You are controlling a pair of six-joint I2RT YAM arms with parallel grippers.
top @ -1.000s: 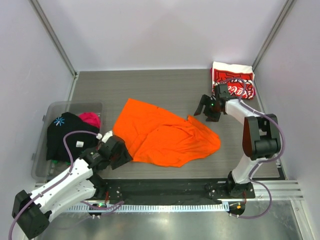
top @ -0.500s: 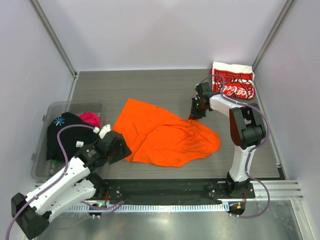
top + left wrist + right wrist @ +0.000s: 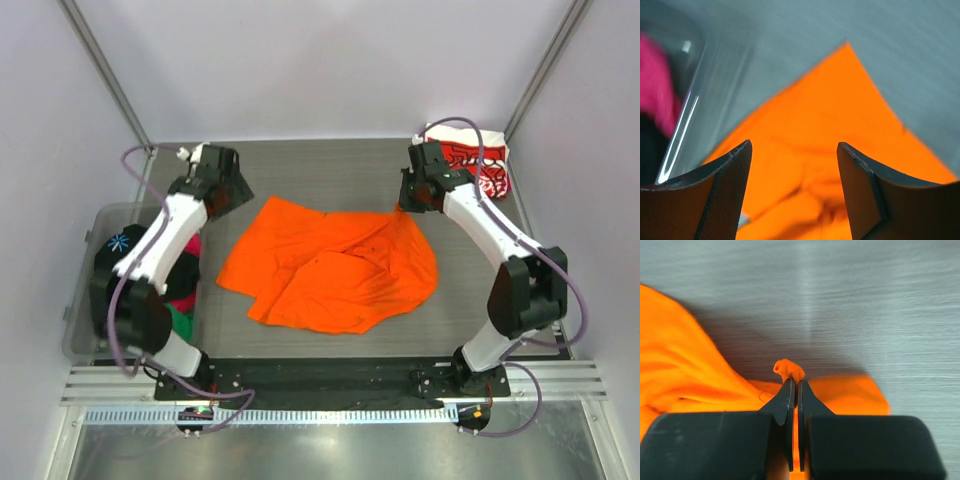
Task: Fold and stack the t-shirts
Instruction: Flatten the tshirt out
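Looking down from the top camera, I saw the orange tee [image 3: 335, 270] lying open and wrinkled in the middle of the desk [image 3: 320, 170]. The right hand [image 3: 795, 382] was at the far right corner of this tee. On the right wrist camera its fingers were pressed together on a small bunch of orange cloth, which stood out just above the tips. The left hand [image 3: 794, 147] hung over the far left corner of the same tee. Its fingers [image 3: 722, 200] were spread wide with nothing between them, and the pointed orange corner showed beyond the gap. The tips did not touch the cloth. Near that corner, at the left edge of the desk, was the clear bin [image 3: 78, 300], with black cloth [image 3: 120, 265] and pink cloth [image 3: 657, 80] inside. The red-and-white tee [image 3: 490, 175] lay folded in the far right corner of the desk, apart from the orange one and partly behind the right arm.
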